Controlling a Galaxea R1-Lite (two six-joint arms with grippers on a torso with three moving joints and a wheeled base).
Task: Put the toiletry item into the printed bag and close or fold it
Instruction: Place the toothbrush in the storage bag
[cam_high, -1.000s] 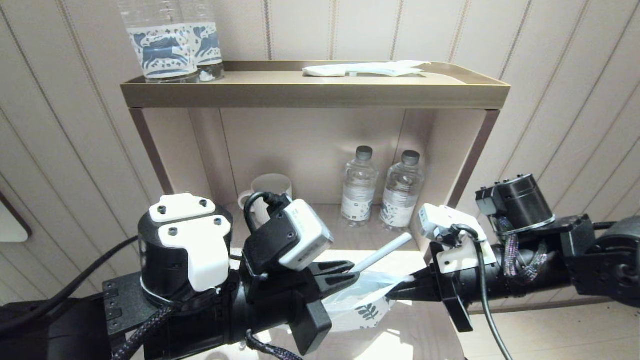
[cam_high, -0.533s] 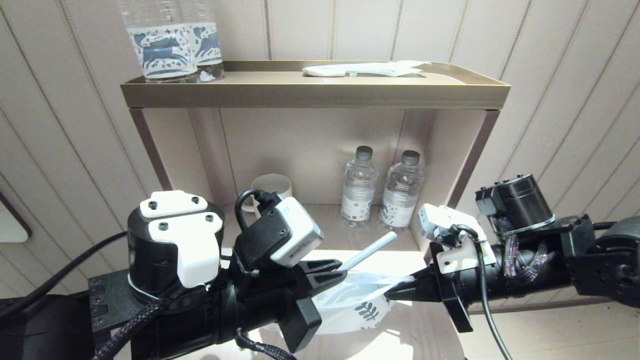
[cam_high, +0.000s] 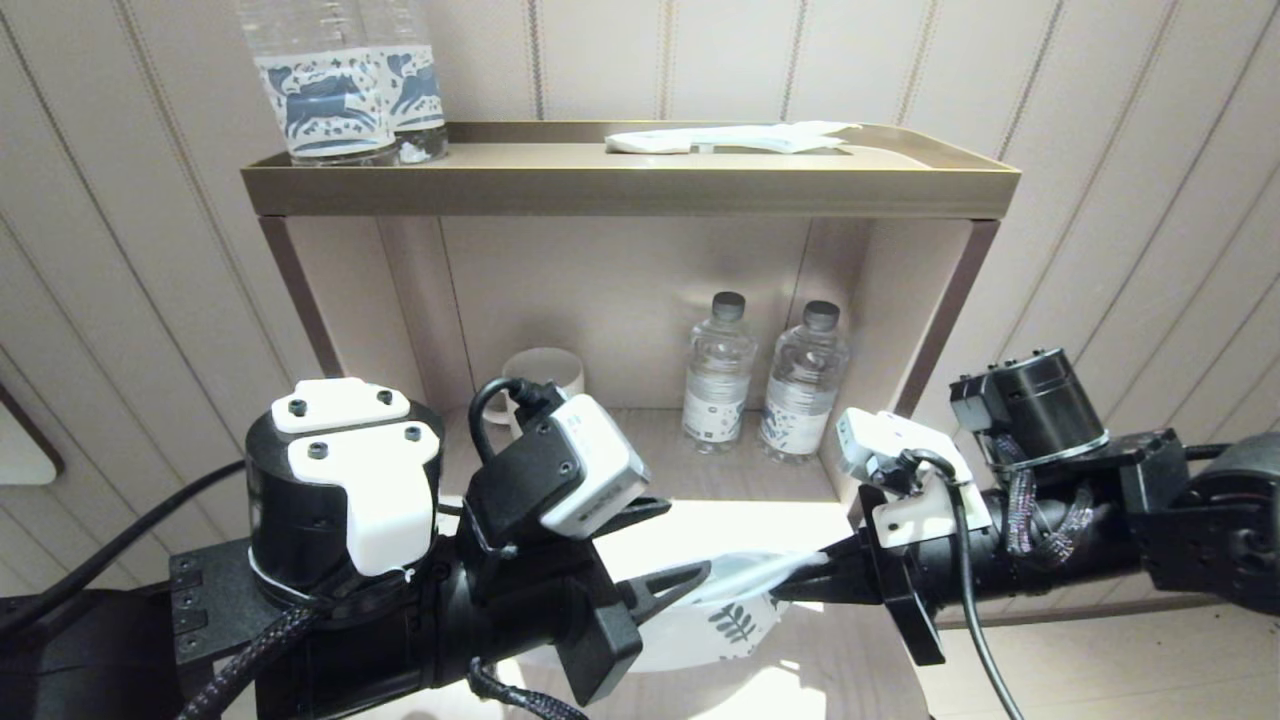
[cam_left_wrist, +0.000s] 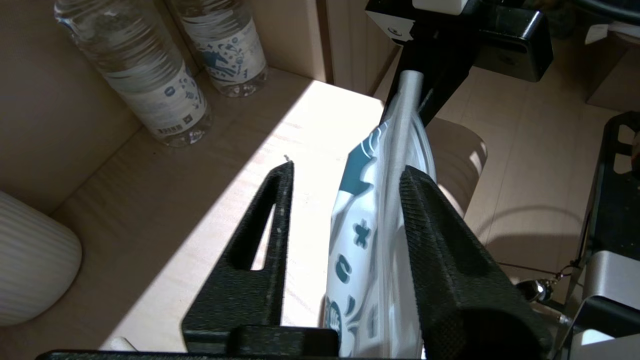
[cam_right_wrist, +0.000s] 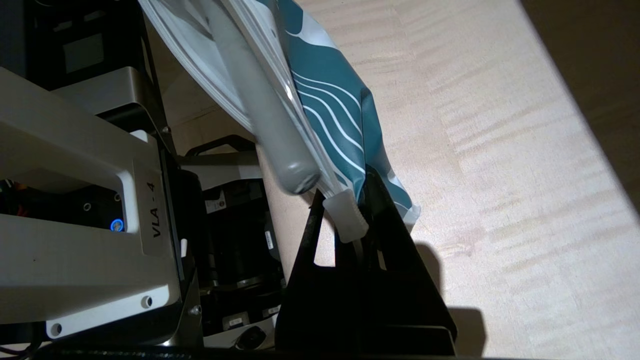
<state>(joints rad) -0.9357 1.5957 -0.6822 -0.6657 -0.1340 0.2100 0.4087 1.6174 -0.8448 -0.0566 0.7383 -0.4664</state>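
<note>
The printed bag (cam_high: 722, 628), white with teal leaf motifs, hangs over the lower shelf board between my two grippers. My right gripper (cam_high: 800, 580) is shut on the bag's top corner by its zip slider (cam_right_wrist: 345, 220). My left gripper (cam_high: 685, 537) is open, and the bag (cam_left_wrist: 360, 240) hangs between its fingers, leaning on one finger (cam_left_wrist: 435, 235). The toiletry item (cam_left_wrist: 406, 105), a pale slim tube, lies inside the bag along its upper edge and shows through the plastic (cam_right_wrist: 267, 115). In the head view it does not stick out of the bag.
Two water bottles (cam_high: 717, 375) (cam_high: 806, 380) and a white ribbed cup (cam_high: 545, 372) stand at the back of the lower shelf. The top tray (cam_high: 620, 190) holds two printed bottles (cam_high: 340, 95) and a plain white packet (cam_high: 730, 138). The shelf's side wall (cam_high: 935, 330) is close to my right arm.
The white tube stuck out of the bag in my left gripper's grip; that gripper has opened and drawn back a little, and the tube has slid down into the bag.
</note>
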